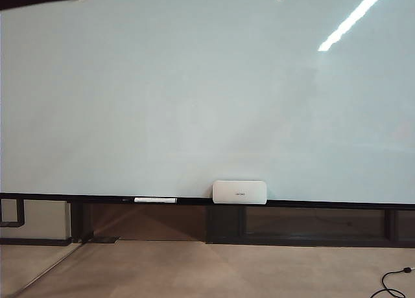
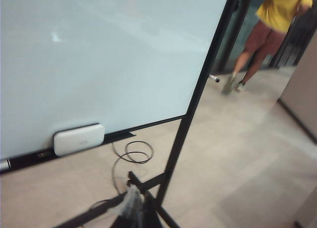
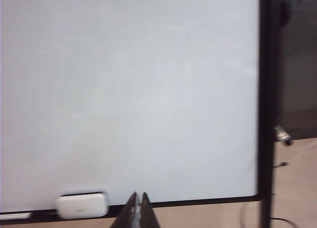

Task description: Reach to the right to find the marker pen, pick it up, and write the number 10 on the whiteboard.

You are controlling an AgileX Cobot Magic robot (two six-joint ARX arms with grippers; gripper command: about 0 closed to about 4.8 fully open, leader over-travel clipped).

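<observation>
My right claw [image 3: 138, 202] pinched together and left claw [image 2: 132, 208] closed, facing the blank glossy pale whiteboard [image 1: 194, 97], I should sweep toward three o'clock; no marker pen visible

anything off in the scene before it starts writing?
Nothing damaged or spilled. The whiteboard is blank, with the white box and white stick sitting on its ledge. One oddity: a person walks past beyond the board's right edge.

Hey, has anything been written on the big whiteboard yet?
No, in the exterior view the large glossy pale whiteboard is bare of pen strokes, showing only light reflections above its thin black ledge.
</observation>
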